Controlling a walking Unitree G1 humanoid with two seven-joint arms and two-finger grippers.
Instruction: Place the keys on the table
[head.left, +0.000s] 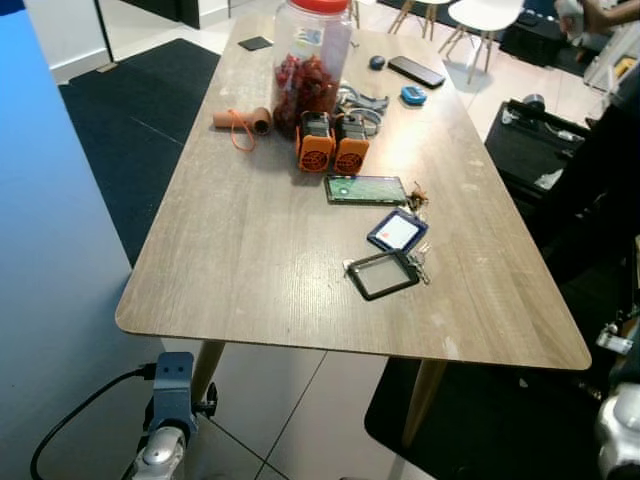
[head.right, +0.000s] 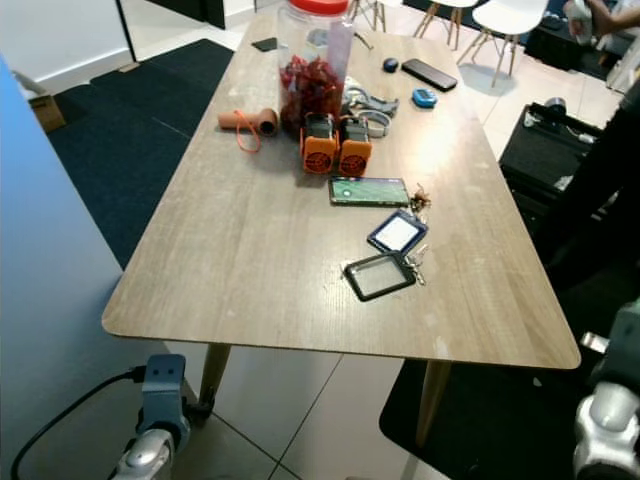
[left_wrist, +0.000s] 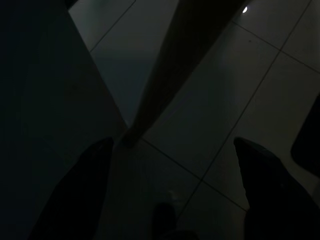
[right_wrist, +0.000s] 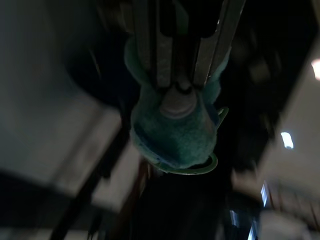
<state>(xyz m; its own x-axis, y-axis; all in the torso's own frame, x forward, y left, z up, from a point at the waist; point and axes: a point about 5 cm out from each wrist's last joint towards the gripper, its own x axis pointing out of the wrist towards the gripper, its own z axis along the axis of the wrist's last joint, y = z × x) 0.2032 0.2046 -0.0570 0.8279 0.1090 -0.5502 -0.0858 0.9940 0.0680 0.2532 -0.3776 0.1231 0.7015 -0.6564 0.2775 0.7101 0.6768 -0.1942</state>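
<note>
Keys (head.left: 418, 262) lying on wooden counter (head.left: 250, 250) near its right edge beside two badge holders (head.left: 390, 255), left end effector (left_wrist: 175, 165) spread wide over floor tiles below, right end effector (right_wrist: 180, 95) clamped on teal plush (right_wrist: 175, 135)

keys (head.left: 418, 262): small bunch of metal keys on a ring, partly hidden by two card holders; lies flat on the table, near-right part, close to the right edge
holders: one black-framed (head.left: 382, 275), nearest; one blue-framed (head.left: 397, 231) with white card, just beyond; both flat, touching the keys
table (head.left: 250, 260): light wood, rounded corners, long side running near to far
</note>
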